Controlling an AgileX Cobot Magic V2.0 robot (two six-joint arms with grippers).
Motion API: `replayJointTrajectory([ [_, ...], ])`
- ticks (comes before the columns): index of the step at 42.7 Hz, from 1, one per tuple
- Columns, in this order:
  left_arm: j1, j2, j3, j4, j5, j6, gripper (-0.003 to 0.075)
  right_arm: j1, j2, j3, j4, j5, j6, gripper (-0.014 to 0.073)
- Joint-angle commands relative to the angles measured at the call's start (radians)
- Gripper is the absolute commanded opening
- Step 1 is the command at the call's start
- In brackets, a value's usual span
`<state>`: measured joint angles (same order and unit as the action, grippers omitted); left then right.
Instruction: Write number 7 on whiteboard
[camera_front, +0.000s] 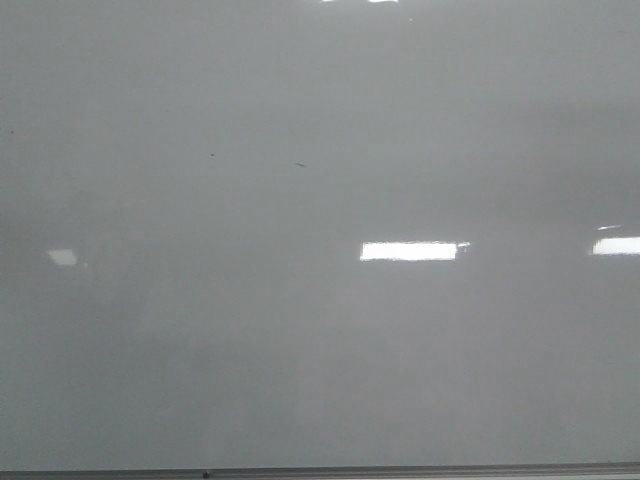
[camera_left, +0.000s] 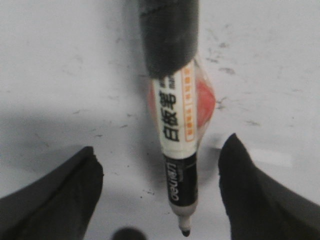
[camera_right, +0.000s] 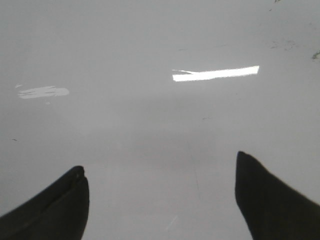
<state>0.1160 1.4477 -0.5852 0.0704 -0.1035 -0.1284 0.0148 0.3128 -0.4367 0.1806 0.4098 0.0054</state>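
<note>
No number 7 is seen yet on the large glossy grey-white whiteboard (camera_front: 300, 330), which fills the front view. A white-and-black uncapped marker (camera_left: 177, 165) is seen between the spread fingers of the left gripper (camera_left: 160, 195), fixed above them, not pinched. The right gripper (camera_right: 162, 200) is spread, empty. The opening step is judged pending: the tip must be pressed to the board.
</note>
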Motion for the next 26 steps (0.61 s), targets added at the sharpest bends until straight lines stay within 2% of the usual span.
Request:
replayJointTrajectory([
  [1, 0.0, -0.004, -0.029, 0.001, -0.103, -0.002, 0.0367, 0.003, 0.017, -0.036, -0.003, -0.07, -0.005, 0.0614],
  [15, 0.0, 0.014, -0.029, 0.005, -0.137, -0.002, 0.0065, 0.003, 0.017, -0.036, -0.003, -0.065, -0.005, 0.0614],
  [21, -0.005, -0.012, -0.029, 0.005, -0.071, -0.009, 0.0021, 0.003, 0.017, -0.036, -0.003, -0.057, -0.005, 0.0614],
  [26, -0.044, -0.097, -0.041, 0.005, 0.128, -0.009, 0.0021, 0.003, 0.017, -0.036, -0.003, -0.059, -0.005, 0.0614],
])
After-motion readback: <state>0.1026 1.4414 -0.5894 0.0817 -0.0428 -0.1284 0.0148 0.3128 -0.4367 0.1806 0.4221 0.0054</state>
